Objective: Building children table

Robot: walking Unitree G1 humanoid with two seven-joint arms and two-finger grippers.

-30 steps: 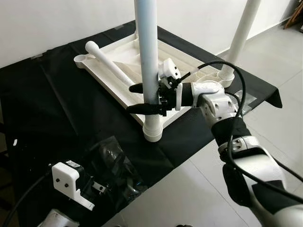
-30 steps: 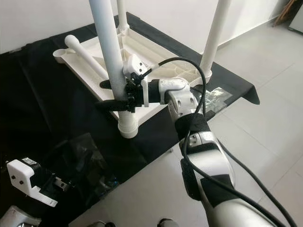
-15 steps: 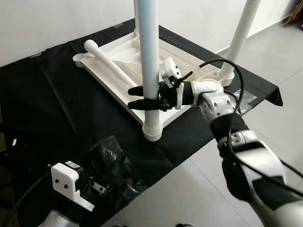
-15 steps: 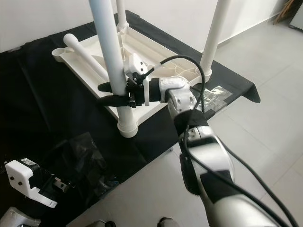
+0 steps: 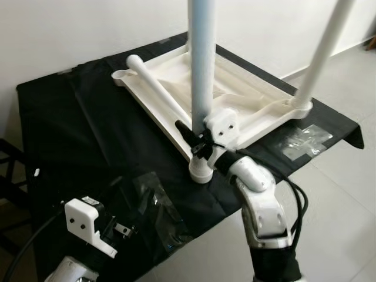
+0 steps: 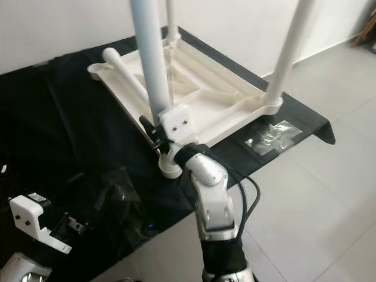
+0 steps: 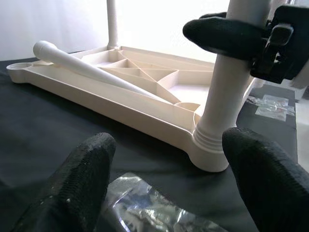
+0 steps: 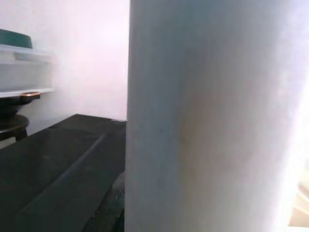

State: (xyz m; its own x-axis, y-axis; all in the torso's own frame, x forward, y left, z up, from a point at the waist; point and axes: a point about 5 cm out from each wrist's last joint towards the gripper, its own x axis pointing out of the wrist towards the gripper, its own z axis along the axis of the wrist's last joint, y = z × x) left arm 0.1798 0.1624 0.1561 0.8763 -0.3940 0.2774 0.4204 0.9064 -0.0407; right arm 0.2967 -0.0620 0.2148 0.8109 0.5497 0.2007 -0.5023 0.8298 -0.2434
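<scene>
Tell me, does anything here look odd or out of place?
One white leg lies loose across the upside-down tabletop instead of standing in its corner socket like the others. The right end effector is at the near upright leg. Plastic bags lie on the black cloth.

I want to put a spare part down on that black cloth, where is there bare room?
The black cloth is bare between the upside-down white plastic tabletop and its far left edge. It is crowded by the near white tubular leg, held by the right gripper, and by the crinkled clear plastic bags beside the left gripper.
</scene>
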